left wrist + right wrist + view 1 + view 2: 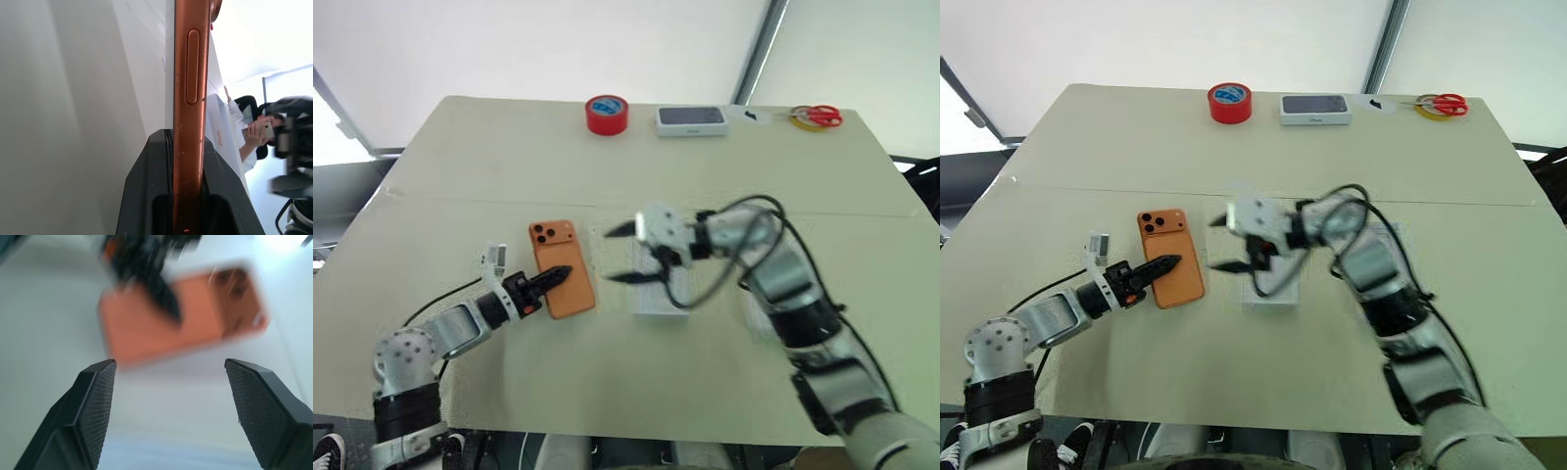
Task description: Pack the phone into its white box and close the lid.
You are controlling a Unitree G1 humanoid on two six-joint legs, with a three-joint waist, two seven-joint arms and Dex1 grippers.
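The orange phone (563,257) is held back up just above the table, its camera lenses at the far left corner. My left gripper (558,275) is shut on the phone's near left edge; the left wrist view shows the phone's side (188,98) clamped between the two black fingers. Just right of the phone my right gripper (625,255) hangs open and empty, pointing left toward it. Below that gripper sits the white box (658,294), partly covered by it. A pale white sheet, possibly the lid (1389,238), shows beside my right forearm, mostly hidden.
At the table's far edge stand a red tape roll (606,115), a white box with a dark top (690,119) and red-handled scissors (816,117). A person holding up a phone (254,132) appears beyond the table in the left wrist view.
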